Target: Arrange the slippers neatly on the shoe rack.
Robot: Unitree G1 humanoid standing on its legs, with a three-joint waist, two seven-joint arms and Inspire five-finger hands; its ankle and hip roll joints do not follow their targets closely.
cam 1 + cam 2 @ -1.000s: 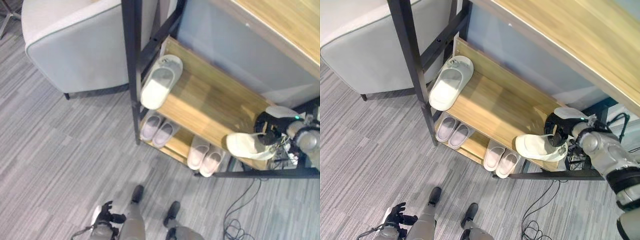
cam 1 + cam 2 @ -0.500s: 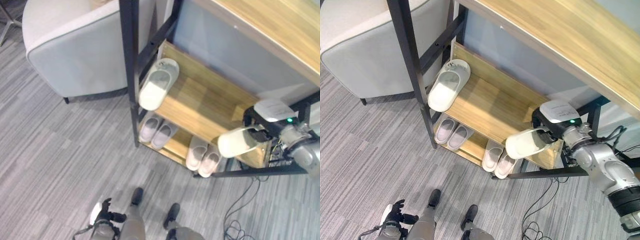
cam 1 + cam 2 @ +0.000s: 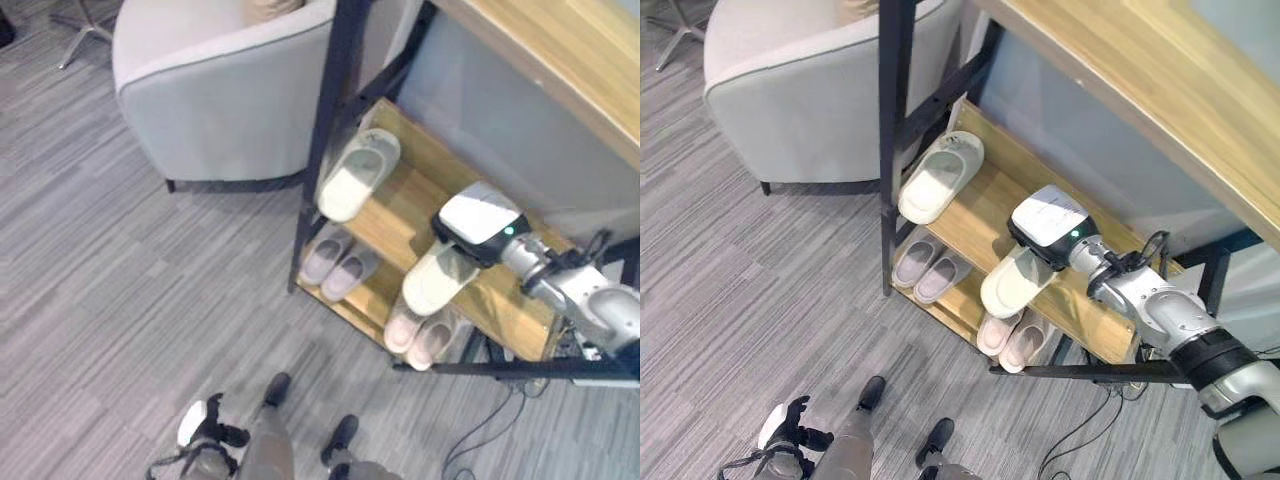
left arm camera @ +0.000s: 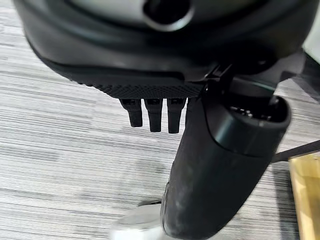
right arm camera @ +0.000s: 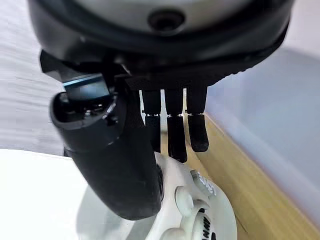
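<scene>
A grey striped carpet floor [image 3: 120, 260] runs under a black metal-framed shoe rack with pale wooden shelves [image 3: 970, 215], which stands beside a light grey upholstered armchair [image 3: 220, 110] and against a pale grey wall panel [image 3: 1110, 150]; a broad wooden top board [image 3: 1160, 90] spans above the rack. On the upper shelf one cream closed-toe slipper [image 3: 935, 180] lies at the end nearest the armchair, pointing inward toward the wall. On the lower shelf sit two pairs of small pinkish-white slippers [image 3: 340, 268], each pair side by side. The robot's right hand [image 5: 125, 165] is over the middle of the upper shelf with a second cream slipper [image 3: 1017, 283] at its fingers; in the right wrist view the thumb reaches into the slipper's foot opening while the fingers reach down beyond it, so it seems to grip the slipper, though the contact under the fingers is hidden. This slipper sits well apart from the first one. The left hand [image 4: 210, 165] hangs low over the carpet, fingers loosely straight, holding nothing.
</scene>
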